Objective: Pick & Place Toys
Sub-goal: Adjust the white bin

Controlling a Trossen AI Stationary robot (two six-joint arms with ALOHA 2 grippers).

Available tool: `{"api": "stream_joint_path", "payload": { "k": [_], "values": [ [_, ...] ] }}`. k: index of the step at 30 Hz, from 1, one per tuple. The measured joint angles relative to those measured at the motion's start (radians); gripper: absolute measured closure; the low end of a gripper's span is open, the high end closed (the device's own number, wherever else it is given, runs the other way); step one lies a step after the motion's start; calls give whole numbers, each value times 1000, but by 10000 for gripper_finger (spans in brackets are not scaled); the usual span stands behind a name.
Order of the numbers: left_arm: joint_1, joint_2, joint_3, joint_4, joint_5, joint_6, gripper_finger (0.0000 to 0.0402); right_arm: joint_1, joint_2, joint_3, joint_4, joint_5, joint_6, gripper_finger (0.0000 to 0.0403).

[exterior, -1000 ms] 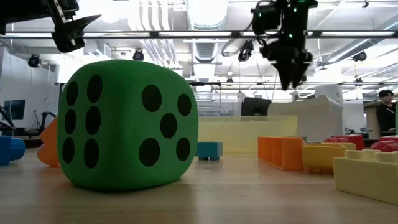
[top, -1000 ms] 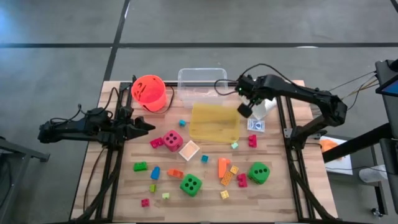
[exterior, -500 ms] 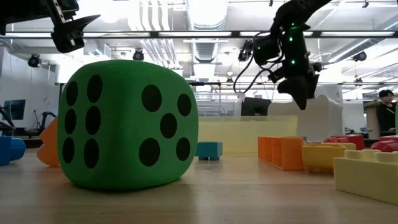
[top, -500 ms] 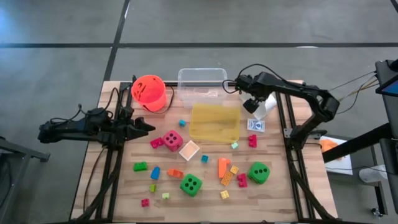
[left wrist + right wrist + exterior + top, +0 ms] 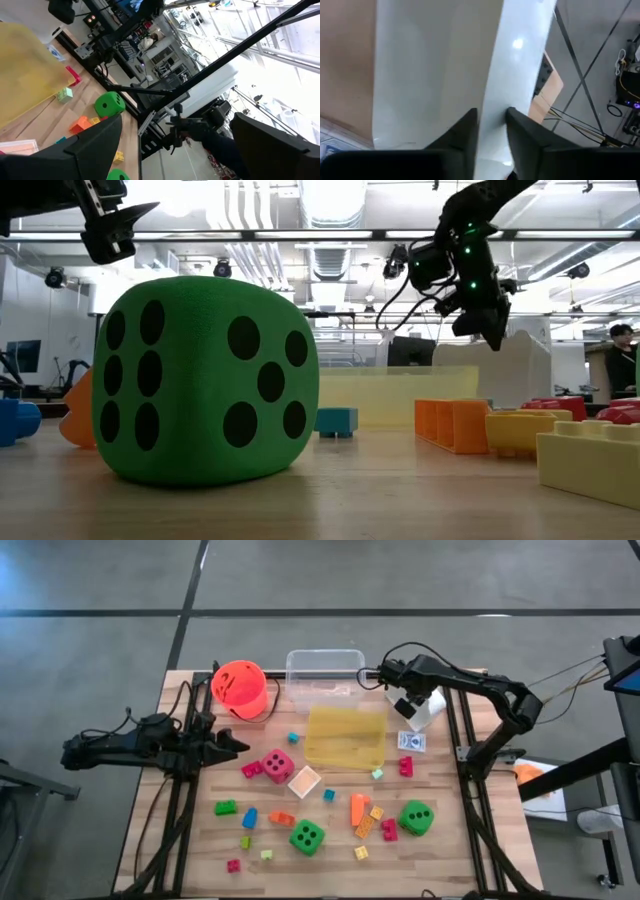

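Note:
The toys lie spread over the wooden table: a green die (image 5: 307, 836) near the front, a second green die (image 5: 416, 817) to its right, a pink die (image 5: 278, 764) and several small bright blocks such as a red one (image 5: 405, 766). My right gripper (image 5: 408, 703) is at the far right, shut on the white tray (image 5: 428, 712). In the low view it (image 5: 490, 330) comes down onto that tray (image 5: 515, 370). My left gripper (image 5: 235, 743) waits open above the table's left side, its fingers level. My right gripper pinches the white tray's thin upright wall (image 5: 492, 95) between its two fingers (image 5: 465, 135), one on each face of it. The fingers slant down onto the wall's top edge from the table's left. The tray's base stays on the table.
A yellow tray (image 5: 345, 737) lies in the middle of the table, just left of the white one. Behind it stands a clear tray (image 5: 325, 674), and an orange bucket (image 5: 239, 687) stands at the far left. A small printed card (image 5: 410, 741) lies in front of the white tray.
My right gripper has gone from above the yellow tray's far right corner toward the table's right edge and down to the white tray. It has tilted away from straight down on the way. The toys and my left arm have kept still.

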Motion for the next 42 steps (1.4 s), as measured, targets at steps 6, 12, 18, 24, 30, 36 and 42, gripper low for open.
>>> {"api": "stream_joint_path", "payload": {
  "k": [6, 12, 18, 24, 30, 36, 42],
  "values": [
    [0, 0, 0, 0, 7, -7, 31, -44, -31, -5, 11, -105, 0, 389],
    [0, 0, 0, 0, 7, -7, 31, -94, -33, -13, 26, -172, 21, 391],
    [0, 0, 0, 0, 7, -7, 31, -128, -33, -24, 129, -178, -61, 391],
    [0, 0, 0, 0, 7, -7, 31, -190, -13, -44, 195, -243, -33, 391],
    [0, 0, 0, 1, 7, -7, 31, -213, -6, -84, 213, -283, 30, 391],
    [0, 0, 0, 1, 7, -7, 31, -213, -8, -141, 256, -307, 89, 390],
    [0, 0, 0, 1, 7, -7, 31, -212, -8, -158, 266, -309, 109, 390]
  ]
}}
